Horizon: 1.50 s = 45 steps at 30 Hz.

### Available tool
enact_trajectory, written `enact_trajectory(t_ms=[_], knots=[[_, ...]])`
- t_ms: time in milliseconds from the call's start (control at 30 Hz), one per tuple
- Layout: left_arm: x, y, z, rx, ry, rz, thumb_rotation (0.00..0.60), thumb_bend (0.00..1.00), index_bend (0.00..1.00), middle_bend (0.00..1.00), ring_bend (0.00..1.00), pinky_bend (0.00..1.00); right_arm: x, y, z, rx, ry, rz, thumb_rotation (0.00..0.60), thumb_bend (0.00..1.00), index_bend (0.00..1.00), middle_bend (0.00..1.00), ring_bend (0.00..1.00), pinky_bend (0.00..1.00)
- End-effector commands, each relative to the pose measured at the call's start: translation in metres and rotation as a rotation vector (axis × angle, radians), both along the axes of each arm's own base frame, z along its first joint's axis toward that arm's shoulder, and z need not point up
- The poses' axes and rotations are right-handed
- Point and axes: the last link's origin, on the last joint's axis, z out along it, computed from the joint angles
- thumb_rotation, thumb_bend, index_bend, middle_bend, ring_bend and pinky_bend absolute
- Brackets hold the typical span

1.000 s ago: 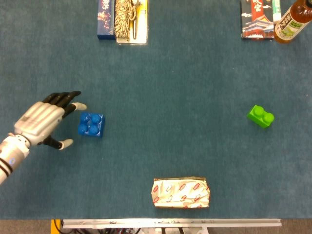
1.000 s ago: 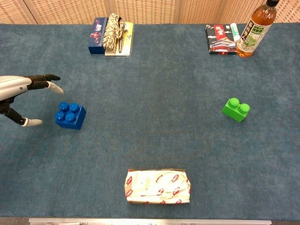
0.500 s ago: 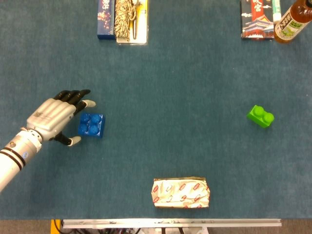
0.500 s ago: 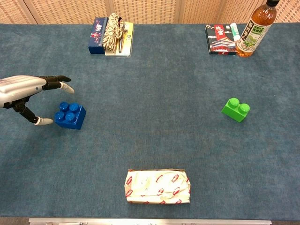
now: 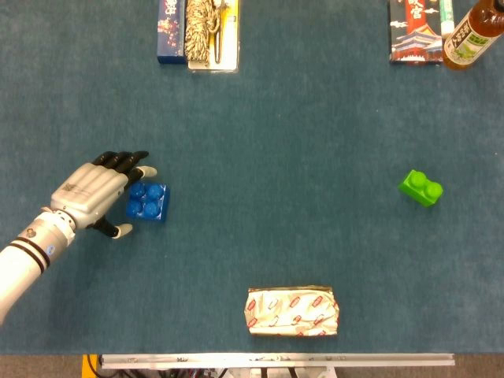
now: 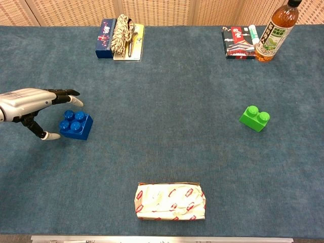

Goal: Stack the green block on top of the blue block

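While the left hand [image 5: 93,191] sits at the blue block [image 5: 147,201], its fingers are spread, reaching over the block's far edge with the thumb low on the near side; nothing is gripped yet, and contact cannot be confirmed from either view. Posture reads as a bracket for a grasp, or to steady the block as the base of the stack. The blue block lies flat on the tabletop [image 5: 276,142], studs up, at the opening between the fingers and thumb. The green block [image 5: 420,187] sits well apart, far across the tabletop to the hand's right, studs up and untouched. The right hand is not seen in either view. A wrapped packet [image 5: 293,311] lies nearer the front edge, between the two blocks. Judgement: stacking not started; the green block has yet to be picked up.
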Motion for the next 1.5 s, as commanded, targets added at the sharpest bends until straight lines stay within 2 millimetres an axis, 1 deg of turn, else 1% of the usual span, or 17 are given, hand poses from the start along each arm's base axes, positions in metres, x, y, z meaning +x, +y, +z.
enact_trajectory(t_ms=[33,333,1000,1233,1500], knots=[[-0.001,0.002,-0.004,0.004,-0.001,0.003,0.600,0.23,0.13,0.00,0.00,0.06,0.000,0.000,0.000,0.002,0.000,-0.001,0.600,0.26,0.39,0.35,0.25,0.28],[-0.004,0.008,-0.012,0.026,-0.015,0.018,0.600,0.23,0.14,0.00,0.00,0.06,-0.001,-0.001,0.000,0.002,-0.002,-0.003,0.600,0.26,0.39,0.35,0.25,0.28],[-0.013,0.012,-0.020,0.004,-0.015,0.074,0.600,0.23,0.20,0.00,0.00,0.06,-0.001,-0.001,-0.001,0.008,-0.001,-0.007,0.600,0.26,0.39,0.35,0.25,0.28],[-0.016,0.014,-0.022,0.008,-0.019,0.091,0.600,0.23,0.24,0.00,0.00,0.06,-0.001,-0.002,0.000,0.006,-0.004,-0.008,0.600,0.26,0.39,0.35,0.25,0.28],[-0.015,0.013,-0.024,0.018,-0.029,0.094,0.600,0.23,0.36,0.00,0.00,0.06,-0.001,-0.001,0.001,0.003,-0.005,-0.008,0.600,0.26,0.39,0.35,0.25,0.28]])
